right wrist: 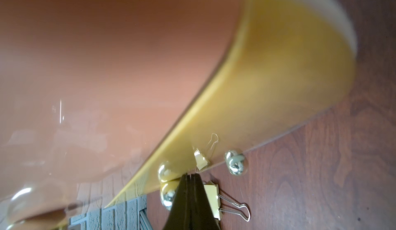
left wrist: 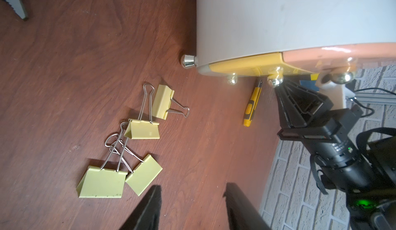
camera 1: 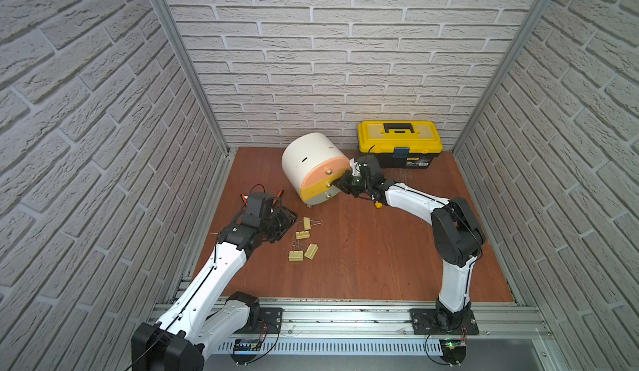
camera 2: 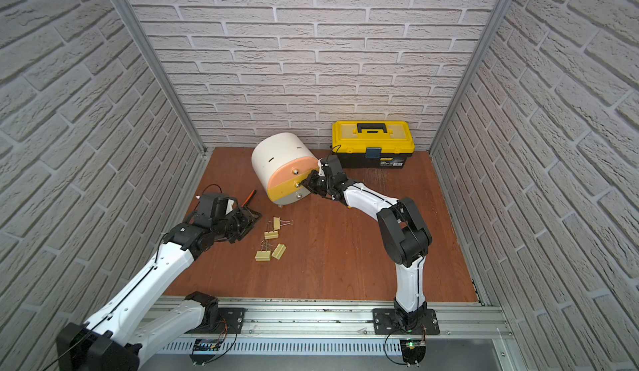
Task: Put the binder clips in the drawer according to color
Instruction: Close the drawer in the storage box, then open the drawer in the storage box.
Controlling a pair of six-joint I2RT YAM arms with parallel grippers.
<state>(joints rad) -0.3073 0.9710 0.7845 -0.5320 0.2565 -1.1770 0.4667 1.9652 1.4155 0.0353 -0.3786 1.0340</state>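
Opening yellow drawer (camera 1: pixel 316 186): your right pincer (camera 1: pixel 336 183) is pressed together beside its knob (camera 1: pixel 327 185); regrasp, then pull. Left pincer (left wrist: pixel 192 205) apart, empty, near yellow clips (left wrist: pixel 120 153).

Robot test cell, lab-like: white faux-brick panel walls (camera 1: pixel 345 58) on aluminium frame posts (camera 1: pixel 179 58), reddish-brown wooden tabletop (camera 1: pixel 363 248), slotted aluminium mounting rail (camera 1: pixel 345 319) carrying arm bases.

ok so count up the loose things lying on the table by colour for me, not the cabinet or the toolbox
Pale yellow binder clips: 4
Yellow-and-black utility knife: 1
Orange-handled tool: 1, only partly visible
Blue or teal clips: 0 in view
Total: 6
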